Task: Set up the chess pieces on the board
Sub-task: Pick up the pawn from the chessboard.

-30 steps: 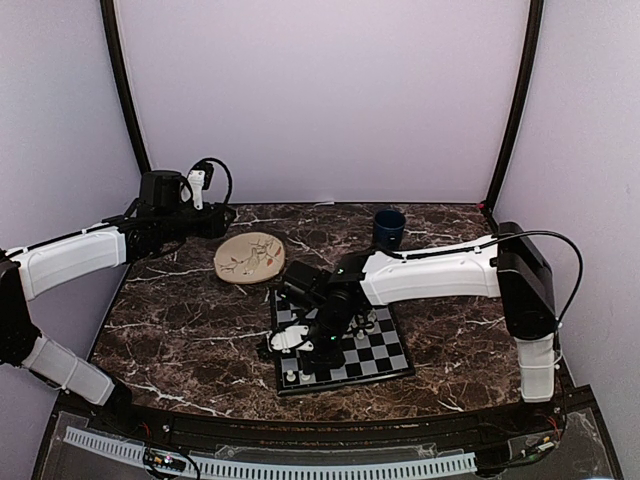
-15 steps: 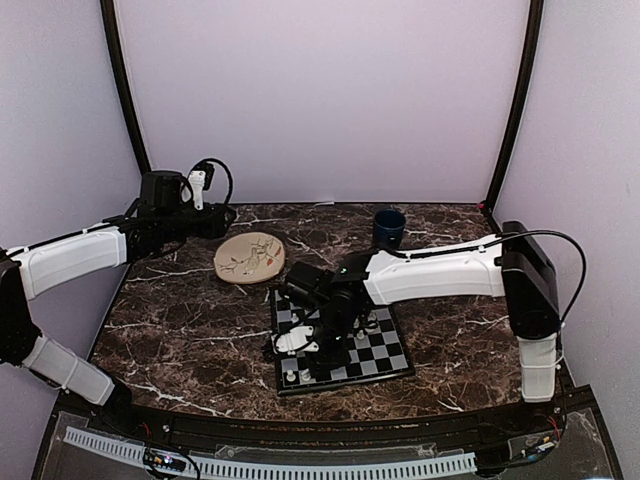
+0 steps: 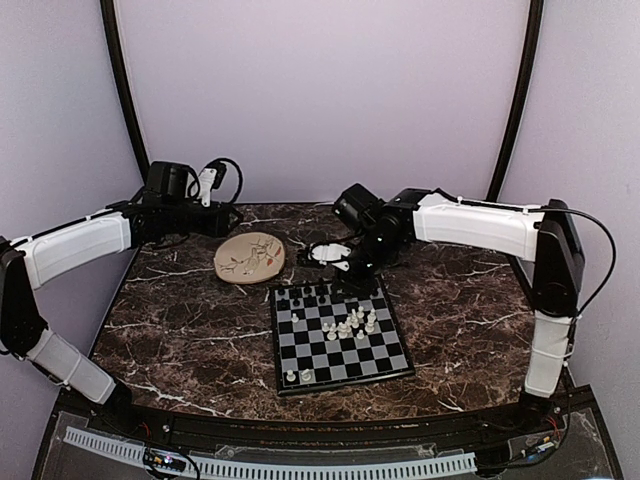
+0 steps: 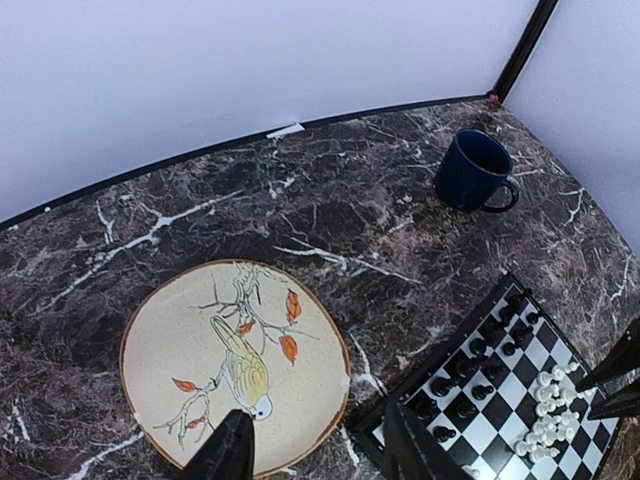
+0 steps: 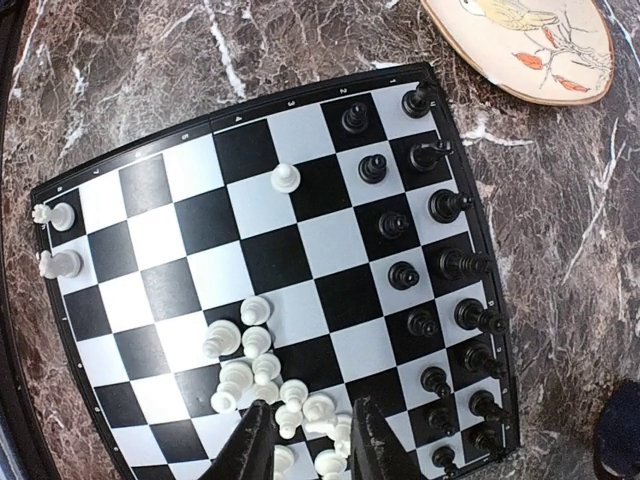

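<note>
The board (image 3: 392, 362) lies mid-table, also in the right wrist view (image 5: 200, 140) and the left wrist view (image 4: 575, 375). Black chess pieces (image 3: 305, 297) fill its far rows (image 5: 440, 260). White chess pieces (image 3: 350, 322) lie clustered mid-board (image 5: 255, 370). Two white pieces (image 3: 298, 377) stand at the near left corner, and one white pawn (image 5: 286, 179) stands alone. My right gripper (image 3: 340, 268) hovers above the board's far edge, open and empty (image 5: 312, 445). My left gripper (image 3: 228, 215) is open and empty above the plate's edge (image 4: 318, 455).
A round beige plate with a bird picture (image 3: 250, 257) lies left of the board's far corner (image 4: 235, 340). A dark blue cup (image 4: 475, 172) stands at the back right, hidden behind my right arm in the top view. Lilac walls close three sides.
My right gripper has lifted off the near left part of the board and swung back to above its far edge. My left arm has shifted slightly.
</note>
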Action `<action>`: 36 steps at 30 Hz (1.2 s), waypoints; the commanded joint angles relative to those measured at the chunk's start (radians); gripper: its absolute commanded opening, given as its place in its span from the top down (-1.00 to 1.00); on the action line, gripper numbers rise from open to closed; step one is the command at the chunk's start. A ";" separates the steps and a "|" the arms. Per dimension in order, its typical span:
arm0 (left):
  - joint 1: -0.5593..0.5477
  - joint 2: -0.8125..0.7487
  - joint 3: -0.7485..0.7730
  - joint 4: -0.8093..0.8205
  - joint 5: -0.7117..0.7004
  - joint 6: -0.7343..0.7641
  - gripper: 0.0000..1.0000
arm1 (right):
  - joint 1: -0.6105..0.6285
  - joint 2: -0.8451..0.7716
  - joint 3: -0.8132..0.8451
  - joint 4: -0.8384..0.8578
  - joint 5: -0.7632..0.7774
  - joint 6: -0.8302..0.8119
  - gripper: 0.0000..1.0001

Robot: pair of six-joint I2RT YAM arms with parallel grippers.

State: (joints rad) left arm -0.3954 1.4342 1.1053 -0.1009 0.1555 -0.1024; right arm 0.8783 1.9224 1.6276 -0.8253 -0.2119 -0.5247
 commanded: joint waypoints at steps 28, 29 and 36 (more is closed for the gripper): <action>0.007 -0.095 -0.145 -0.009 0.010 0.020 0.05 | 0.097 0.461 0.441 -0.036 -0.049 0.086 0.40; 0.008 -0.096 -0.145 -0.009 0.011 0.020 0.05 | 0.099 0.470 0.450 -0.041 -0.046 0.085 0.44; 0.009 -0.106 -0.147 -0.003 0.018 0.018 0.05 | 0.115 0.470 0.448 -0.049 -0.027 0.083 0.67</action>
State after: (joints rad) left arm -0.3950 1.3720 0.9573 -0.1207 0.1646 -0.0757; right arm 0.9768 2.3882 2.0548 -0.8612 -0.2543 -0.4465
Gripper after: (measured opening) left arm 0.476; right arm 0.176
